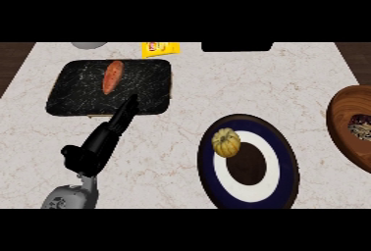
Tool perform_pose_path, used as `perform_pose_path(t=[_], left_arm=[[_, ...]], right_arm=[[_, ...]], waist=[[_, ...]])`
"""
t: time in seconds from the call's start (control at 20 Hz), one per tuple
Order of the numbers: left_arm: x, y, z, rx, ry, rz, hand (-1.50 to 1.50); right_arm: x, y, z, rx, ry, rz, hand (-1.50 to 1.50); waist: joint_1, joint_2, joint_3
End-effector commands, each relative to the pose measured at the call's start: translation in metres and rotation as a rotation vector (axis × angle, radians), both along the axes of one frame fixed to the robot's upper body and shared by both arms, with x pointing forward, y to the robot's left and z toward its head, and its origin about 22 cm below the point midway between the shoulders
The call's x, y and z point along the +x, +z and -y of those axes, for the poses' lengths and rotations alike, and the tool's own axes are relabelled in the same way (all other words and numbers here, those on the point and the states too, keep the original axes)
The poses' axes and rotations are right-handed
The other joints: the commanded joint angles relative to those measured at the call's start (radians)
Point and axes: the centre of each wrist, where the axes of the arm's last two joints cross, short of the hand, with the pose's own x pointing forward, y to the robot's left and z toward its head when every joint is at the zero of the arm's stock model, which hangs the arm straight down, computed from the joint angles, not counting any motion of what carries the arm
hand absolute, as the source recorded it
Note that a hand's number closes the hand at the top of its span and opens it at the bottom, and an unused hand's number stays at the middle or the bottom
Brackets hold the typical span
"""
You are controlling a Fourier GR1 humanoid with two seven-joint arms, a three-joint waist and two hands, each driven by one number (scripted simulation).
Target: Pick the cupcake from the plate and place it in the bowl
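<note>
A round plate [282, 171] with a dark blue rim, a white ring and a dark centre lies at the lower middle-right. On its left part sits a small yellow ribbed gourd [226, 142]. At the right edge stands a wooden bowl [342, 128], cut off by the view. Inside it rests a dark brown, light-speckled thing [358, 126] that looks like the cupcake. My left hand [101, 143] shows at the lower left, far from plate and bowl. Its fingers are straight, point up toward the black tray, and hold nothing. My right hand does not show.
A black marbled tray [145, 88] lies at the upper left with an orange oblong vegetable [112, 76] on it. A yellow packet [159, 47], a grey object [88, 45] and a black object [237, 46] line the far edge. Brown floor flanks the counter.
</note>
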Motion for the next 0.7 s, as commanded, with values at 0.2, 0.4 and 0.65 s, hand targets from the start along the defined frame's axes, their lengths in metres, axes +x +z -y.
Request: perform_pose_path(t=[0.2, 0.4, 0.65], left_arm=[[-0.008, 0.004, 0.001, 0.012, 0.037, 0.005, 0.0], [-0.02, 0.004, -0.002, -0.007, 0.009, -0.004, 0.0], [-0.005, 0.023, -0.027, 0.016, 0.016, -0.006, 0.0]], right_arm=[[-0.106, 0.004, 0.055, 0.038, -0.137, 0.174, -1.5], [-0.166, -0.017, 0.069, 0.056, -0.152, 0.226, -1.5], [-0.238, -0.022, 0.086, 0.075, -0.141, 0.204, -1.5]], waist=[[-0.011, -0.003, 0.0], [-0.004, -0.003, 0.001], [-0.004, -0.002, 0.001]])
